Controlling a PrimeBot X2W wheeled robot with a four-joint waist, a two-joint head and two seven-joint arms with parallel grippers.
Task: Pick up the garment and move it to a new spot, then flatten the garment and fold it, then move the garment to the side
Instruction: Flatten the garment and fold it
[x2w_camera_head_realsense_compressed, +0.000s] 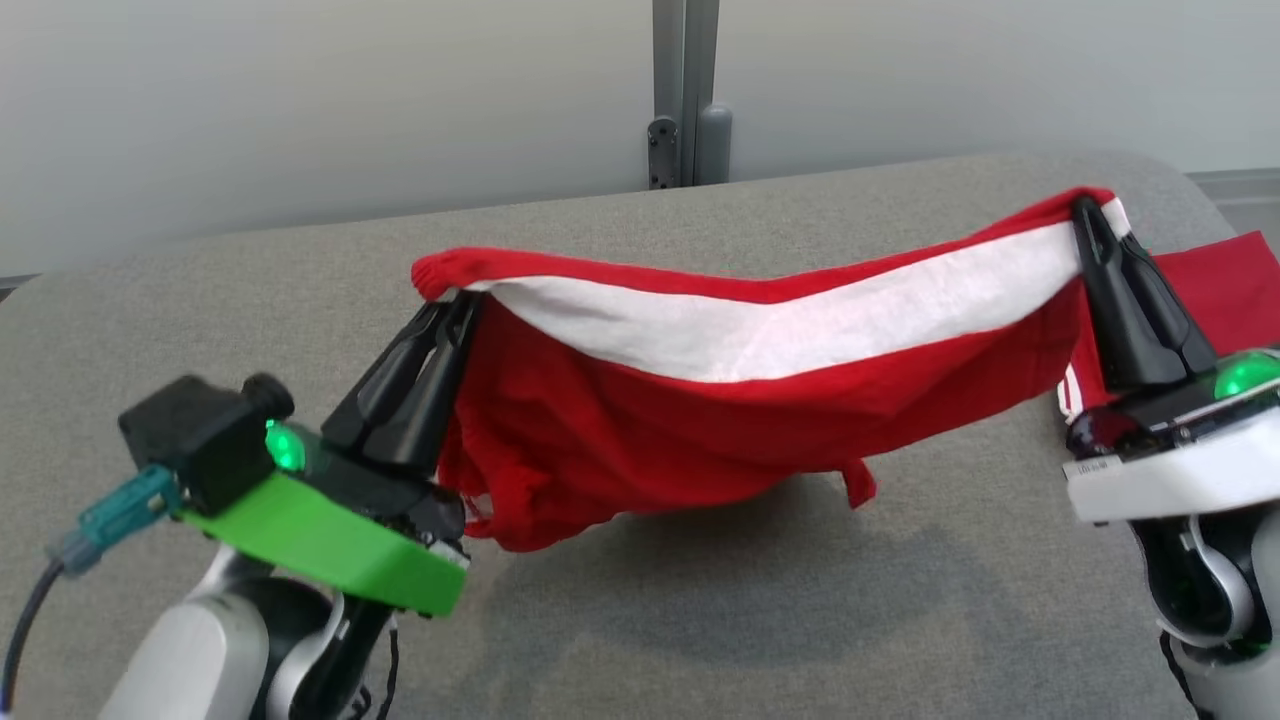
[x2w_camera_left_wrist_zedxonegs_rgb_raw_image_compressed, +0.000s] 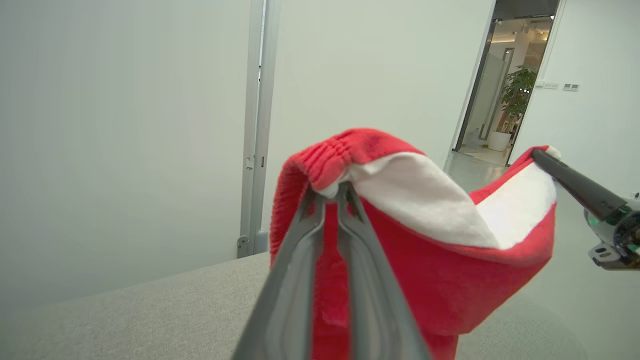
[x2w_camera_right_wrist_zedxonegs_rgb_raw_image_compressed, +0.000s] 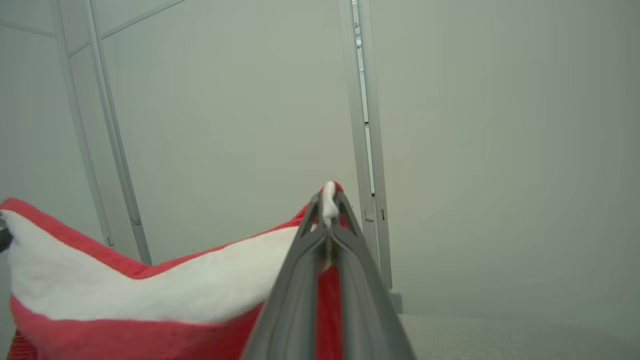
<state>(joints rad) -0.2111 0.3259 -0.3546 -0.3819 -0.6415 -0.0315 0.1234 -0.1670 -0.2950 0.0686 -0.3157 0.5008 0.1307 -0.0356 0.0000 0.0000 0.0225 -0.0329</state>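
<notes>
The garment (x2w_camera_head_realsense_compressed: 720, 400) is red with a broad white band and hangs stretched between both arms above the grey table (x2w_camera_head_realsense_compressed: 700, 620). My left gripper (x2w_camera_head_realsense_compressed: 455, 300) is shut on the garment's left top edge; in the left wrist view the fingertips (x2w_camera_left_wrist_zedxonegs_rgb_raw_image_compressed: 330, 192) pinch the red hem of the garment (x2w_camera_left_wrist_zedxonegs_rgb_raw_image_compressed: 450, 260). At the far right my right gripper (x2w_camera_head_realsense_compressed: 1085, 215) is shut on the other corner. The right wrist view shows its tips (x2w_camera_right_wrist_zedxonegs_rgb_raw_image_compressed: 329, 200) clamping white and red cloth of the garment (x2w_camera_right_wrist_zedxonegs_rgb_raw_image_compressed: 150, 295). The cloth sags in the middle, its lower part hanging just above or touching the table.
Grey padded table surface spreads under and in front of the garment. A pale wall with a metal post (x2w_camera_head_realsense_compressed: 685, 90) stands behind the table's far edge. A separate flat red garment lies on the table behind the right gripper. A doorway (x2w_camera_left_wrist_zedxonegs_rgb_raw_image_compressed: 515, 85) opens far right.
</notes>
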